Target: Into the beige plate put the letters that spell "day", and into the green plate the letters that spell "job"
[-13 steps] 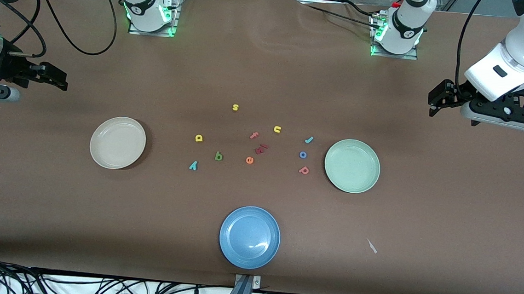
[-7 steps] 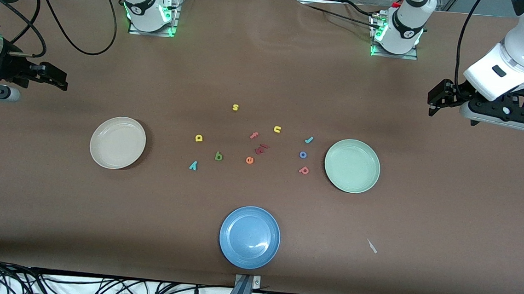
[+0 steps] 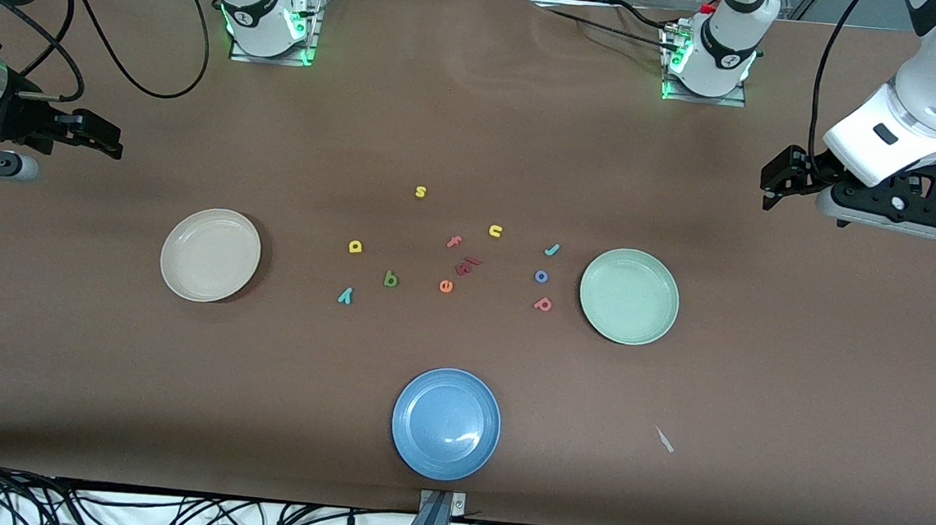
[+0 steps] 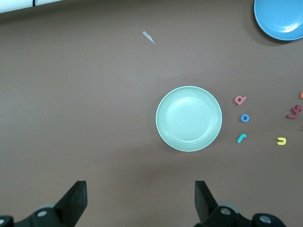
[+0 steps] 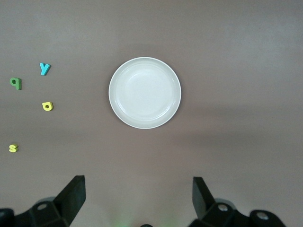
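Note:
The beige plate lies toward the right arm's end, the green plate toward the left arm's end. Between them lie the yellow round-bowled letter, the dark green stemmed letter and the teal "y", nearer the beige plate. The teal "j", blue "o" and salmon "p" lie beside the green plate. My left gripper hangs open and empty over bare table. My right gripper does the same at its end.
A blue plate sits near the table's front edge. A yellow "s", yellow "u", reddish "f", orange "e" and dark red letters lie mid-table. A paper scrap lies nearer the camera than the green plate.
The left arm has barely moved. The right arm has barely moved. No letter or plate has moved.

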Available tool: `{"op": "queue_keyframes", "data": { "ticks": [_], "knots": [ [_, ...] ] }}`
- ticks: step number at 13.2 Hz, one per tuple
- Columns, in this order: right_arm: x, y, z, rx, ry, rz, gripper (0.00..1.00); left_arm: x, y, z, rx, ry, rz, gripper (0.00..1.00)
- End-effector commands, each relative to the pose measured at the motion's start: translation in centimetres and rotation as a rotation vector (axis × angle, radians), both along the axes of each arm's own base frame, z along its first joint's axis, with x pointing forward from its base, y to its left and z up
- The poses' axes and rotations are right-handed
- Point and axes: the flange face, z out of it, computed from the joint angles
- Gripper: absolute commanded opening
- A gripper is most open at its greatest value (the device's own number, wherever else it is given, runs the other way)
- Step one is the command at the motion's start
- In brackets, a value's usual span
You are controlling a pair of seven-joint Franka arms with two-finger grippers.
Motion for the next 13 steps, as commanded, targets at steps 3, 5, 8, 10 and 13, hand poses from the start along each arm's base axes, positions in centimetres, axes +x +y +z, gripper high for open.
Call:
{"op": "queue_keyframes", "data": {
  "ticks": [3, 5, 8, 10, 13],
  "knots": [
    [-0.2, -0.1, 0.1, -0.001, 0.007, 0.008, 1.0, 0.4, -0.2, 0.5, 0.01, -0.002, -0.008, 1.0],
    [-0.2, -0.1, 0.1, 0.001, 0.006, 0.009, 1.0, 0.4, -0.1, 0.4, 0.01, 0.0, -0.008, 1.0],
    [-0.2, -0.1, 0.2, 0.001, 0.004, 0.008, 1.0, 0.5, 0.2, 0.4, 0.01, 0.0, -0.001, 1.0],
    [-0.2, -0.1, 0.1, 0.002, 0.007, 0.003, 1.0, 0.7, 0.5, 0.1, 0.011, 0.004, 0.003, 1.0],
    [-0.3, 0.2, 0.1, 0.004, 0.012, 0.007, 1.0, 0.7, 0.7, 0.1, 0.012, 0.004, 0.003, 1.0]
  ]
}}
